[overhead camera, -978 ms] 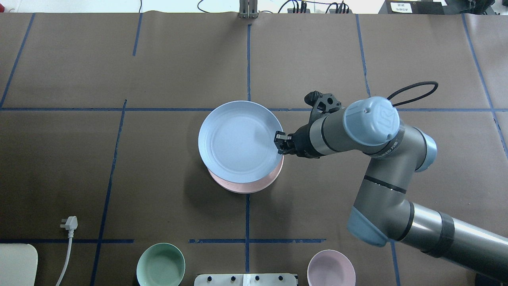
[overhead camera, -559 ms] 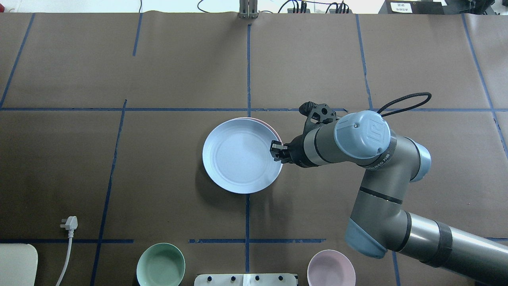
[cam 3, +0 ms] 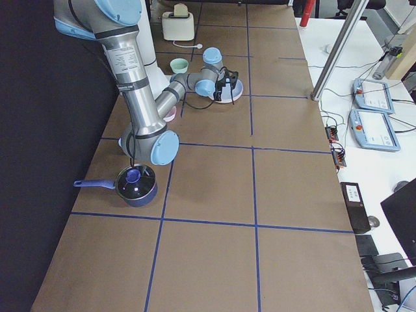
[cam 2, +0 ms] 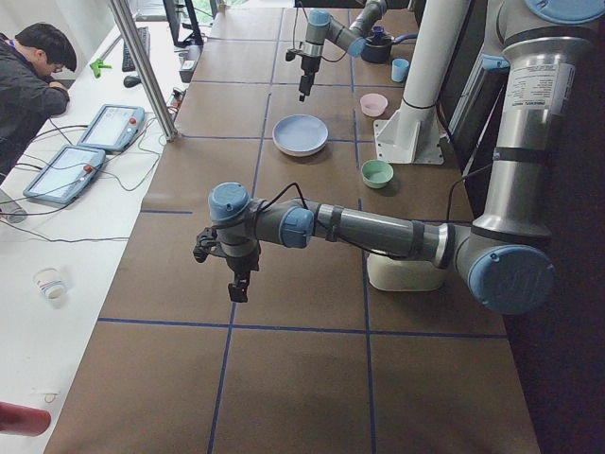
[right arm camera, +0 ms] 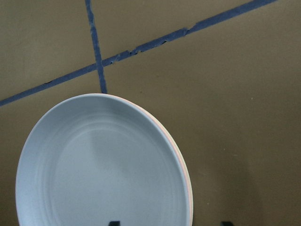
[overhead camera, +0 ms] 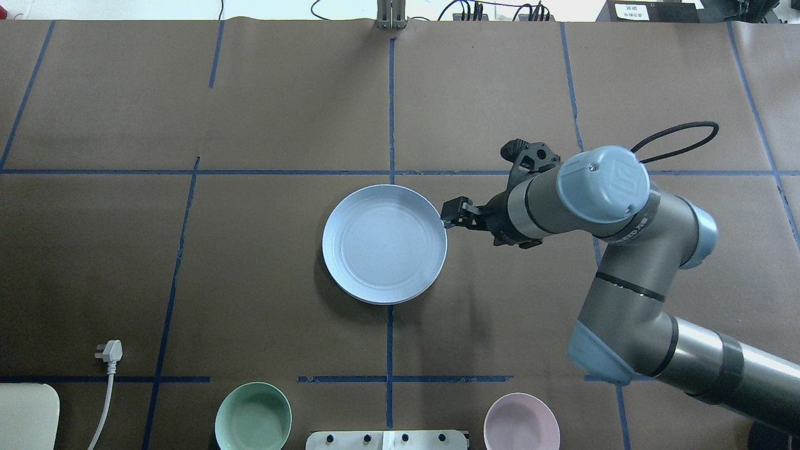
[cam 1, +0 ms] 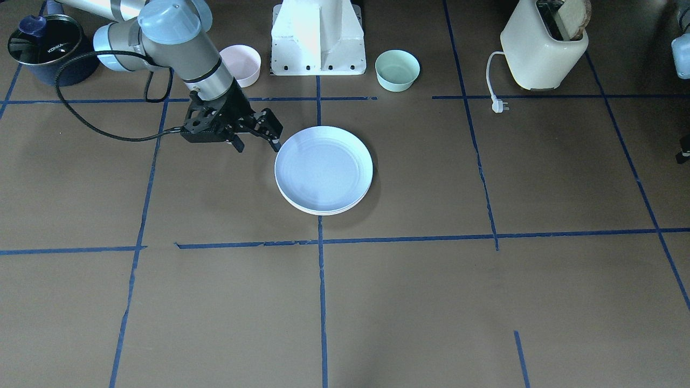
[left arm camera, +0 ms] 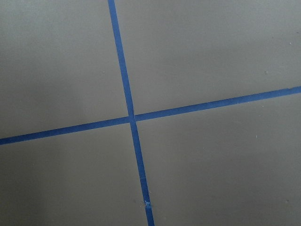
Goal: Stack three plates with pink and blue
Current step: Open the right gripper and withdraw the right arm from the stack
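Observation:
A light blue plate (overhead camera: 384, 244) lies level on top of a stack at the table's middle; it also shows in the front-facing view (cam 1: 323, 168). A pink plate's rim (right arm camera: 187, 181) peeks out under its edge in the right wrist view. How many plates lie beneath is hidden. My right gripper (overhead camera: 451, 215) is open and empty, just off the blue plate's right edge, not touching it; it also shows in the front-facing view (cam 1: 257, 145). My left gripper (cam 2: 236, 284) hangs over bare table far from the plates; I cannot tell if it is open or shut.
A green bowl (overhead camera: 253, 415) and a pink bowl (overhead camera: 522, 422) stand near the robot's base (cam 1: 318, 37). A cream toaster (cam 1: 542, 48) with its plug (overhead camera: 109, 350) sits on the left side. A dark pot (cam 1: 46, 48) stands on the right side.
The blue plate came down onto the pink plate and now lies flat on it. My right gripper let go of it, opened and drew back to the right.

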`<state>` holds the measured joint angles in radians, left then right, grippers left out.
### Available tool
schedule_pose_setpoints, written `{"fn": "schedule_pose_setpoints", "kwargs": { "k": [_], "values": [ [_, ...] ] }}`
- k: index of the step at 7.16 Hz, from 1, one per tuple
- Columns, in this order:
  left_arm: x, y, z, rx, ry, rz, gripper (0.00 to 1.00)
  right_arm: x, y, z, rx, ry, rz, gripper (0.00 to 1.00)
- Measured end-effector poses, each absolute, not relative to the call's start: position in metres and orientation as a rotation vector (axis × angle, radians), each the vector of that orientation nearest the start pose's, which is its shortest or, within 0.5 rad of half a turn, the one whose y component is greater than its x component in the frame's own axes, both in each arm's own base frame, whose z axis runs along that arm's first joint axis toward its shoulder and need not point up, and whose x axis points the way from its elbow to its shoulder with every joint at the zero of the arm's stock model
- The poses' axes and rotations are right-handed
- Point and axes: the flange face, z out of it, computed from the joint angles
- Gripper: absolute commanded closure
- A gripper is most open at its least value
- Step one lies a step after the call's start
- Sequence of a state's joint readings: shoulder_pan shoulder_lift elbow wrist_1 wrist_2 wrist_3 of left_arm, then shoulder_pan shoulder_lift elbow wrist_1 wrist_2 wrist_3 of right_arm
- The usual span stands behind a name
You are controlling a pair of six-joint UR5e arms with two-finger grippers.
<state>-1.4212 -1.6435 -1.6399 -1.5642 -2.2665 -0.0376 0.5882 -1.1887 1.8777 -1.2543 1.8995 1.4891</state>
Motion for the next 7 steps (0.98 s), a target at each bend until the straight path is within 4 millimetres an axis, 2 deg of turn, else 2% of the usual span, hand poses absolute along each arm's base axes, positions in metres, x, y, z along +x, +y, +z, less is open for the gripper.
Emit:
{"fn": "schedule_pose_setpoints", "kwargs": {
  "k": [1,2,3,5,7],
  "values": [
    [0.001,-0.532,0.604,0.051,0.711,0.140,0.00,-0.403,-0.423,0.286,0.068,-0.962,0.240,0.00],
    [-0.016,-0.530,0.623,0.035,0.737,0.126,0.00,-0.362,-0.434,0.304,0.107,-0.887,0.161,0.00],
    [-0.035,-0.527,0.641,0.023,0.771,0.109,0.00,-0.316,-0.451,0.329,0.136,-0.838,0.092,0.00],
    [-0.061,-0.519,0.661,0.015,0.802,0.075,0.00,-0.219,-0.482,0.398,0.144,-0.783,-0.029,0.00],
    [-0.067,-0.511,0.669,0.007,0.807,0.061,0.00,-0.123,-0.497,0.484,0.129,-0.767,-0.139,0.00]
  ]
}}
